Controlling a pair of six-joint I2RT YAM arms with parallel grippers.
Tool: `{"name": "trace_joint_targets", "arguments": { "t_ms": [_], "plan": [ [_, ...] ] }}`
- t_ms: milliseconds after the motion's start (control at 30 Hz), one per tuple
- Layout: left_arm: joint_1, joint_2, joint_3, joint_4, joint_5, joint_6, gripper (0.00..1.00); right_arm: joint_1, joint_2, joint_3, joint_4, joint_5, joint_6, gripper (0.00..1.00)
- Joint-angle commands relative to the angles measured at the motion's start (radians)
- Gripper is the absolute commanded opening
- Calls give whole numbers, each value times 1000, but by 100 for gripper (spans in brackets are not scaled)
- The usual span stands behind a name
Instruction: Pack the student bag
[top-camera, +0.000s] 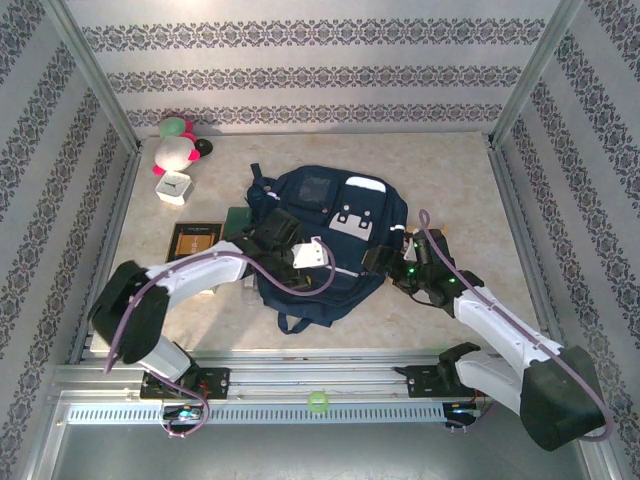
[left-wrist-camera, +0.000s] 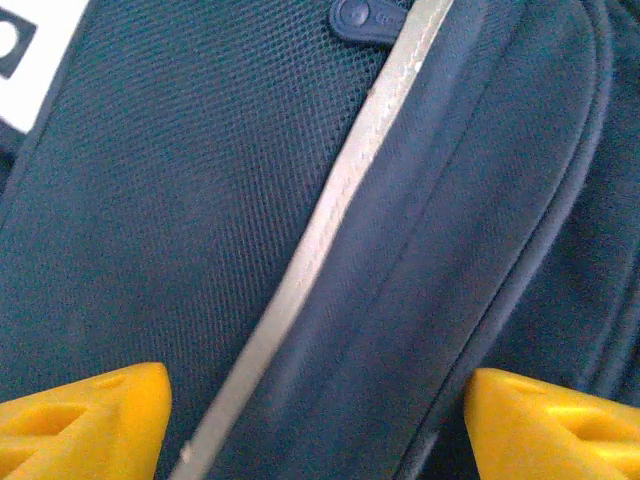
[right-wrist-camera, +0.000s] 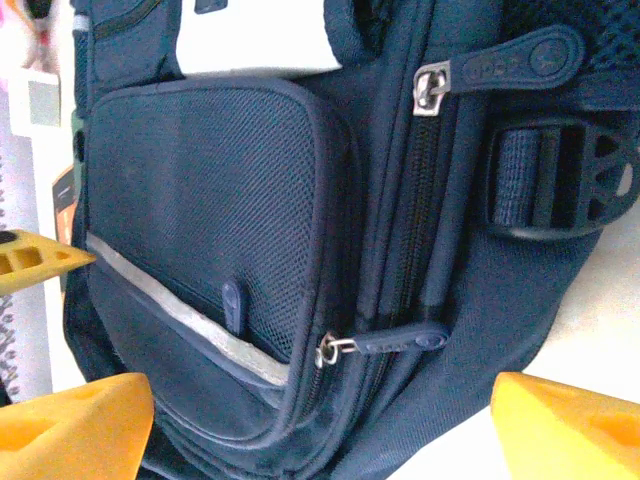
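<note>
Near edge: we note a small green ball (top-camera: 318, 402) on the rail between the two arm bases. The left fingers (left-wrist-camera: 80, 420) stand well apart, close over navy mesh and a pale stripe (left-wrist-camera: 330, 220) of the backpack (top-camera: 330, 215), clamped on nothing. We cannot tell whether they touch the fabric. The right fingers (right-wrist-camera: 570, 420) are also wide apart at the backpack's right side, facing its front pocket (right-wrist-camera: 210, 220), a zipper pull (right-wrist-camera: 400, 342) and a black buckle (right-wrist-camera: 555, 185).

We find the backpack lying flat, front up, mid-counter (top-camera: 450, 180), with both arms reaching over it. Left of it lies a dark flat book (top-camera: 195, 240), with a dark green item (top-camera: 238, 218) just beside the bag. Farther back sits a small white box (top-camera: 173, 188), then a white-and-pink plush toy (top-camera: 178, 145) in the far left corner.
</note>
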Motion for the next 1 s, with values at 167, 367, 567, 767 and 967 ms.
{"name": "trace_joint_targets", "arguments": {
  "t_ms": [167,367,567,767,967],
  "plan": [
    [-12,116,84,131,2,103,26,2,-11,35,-7,48,-28,86],
    [-13,-46,174,40,71,-82,0,12,-133,113,-207,121,-161,87],
    [-11,-171,202,21,63,-177,0,-9,-132,85,-180,79,-106,87],
    [-11,-227,177,12,25,-205,0,-27,-87,-25,19,188,74,86],
    [-12,-250,145,28,40,-246,0,-33,52,-25,174,175,90,86]
  ]
}}
